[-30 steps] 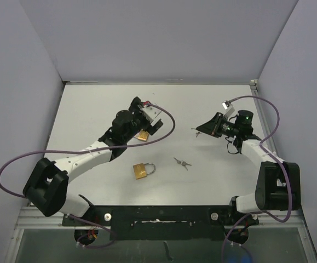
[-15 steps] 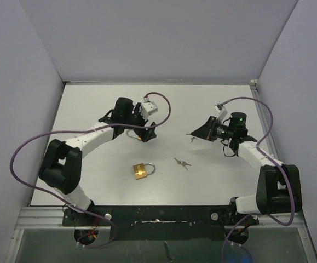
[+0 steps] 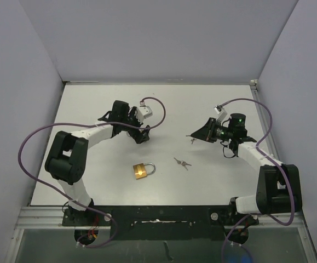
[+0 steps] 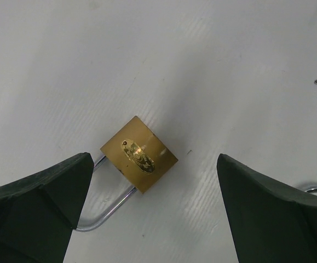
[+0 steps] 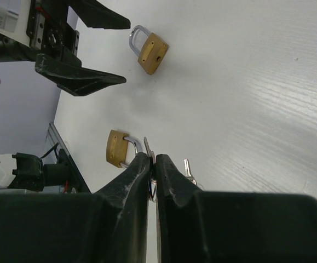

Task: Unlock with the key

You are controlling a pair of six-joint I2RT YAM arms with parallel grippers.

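A brass padlock (image 4: pixel 139 154) lies flat on the white table, its steel shackle pointing down-left. My left gripper (image 4: pixel 154 164) hangs over it, open wide, one finger on either side and neither touching it. In the top view that left gripper (image 3: pixel 138 133) covers this lock. The same padlock (image 5: pixel 153 53) also shows in the right wrist view. My right gripper (image 5: pixel 153 159) is shut on a small silver key (image 5: pixel 148 147), whose tip sticks out past the fingertips. In the top view the right gripper (image 3: pixel 194 136) hovers to the right of the left one.
A second brass padlock (image 3: pixel 142 171) lies nearer the arm bases, and shows as a padlock (image 5: pixel 116 148) in the right wrist view too. A spare pair of keys (image 3: pixel 182 163) lies on the table to its right. Purple cables loop off both arms.
My left arm has folded back and swung its open gripper down over the far padlock. The right gripper has drifted slightly left, still holding the key.
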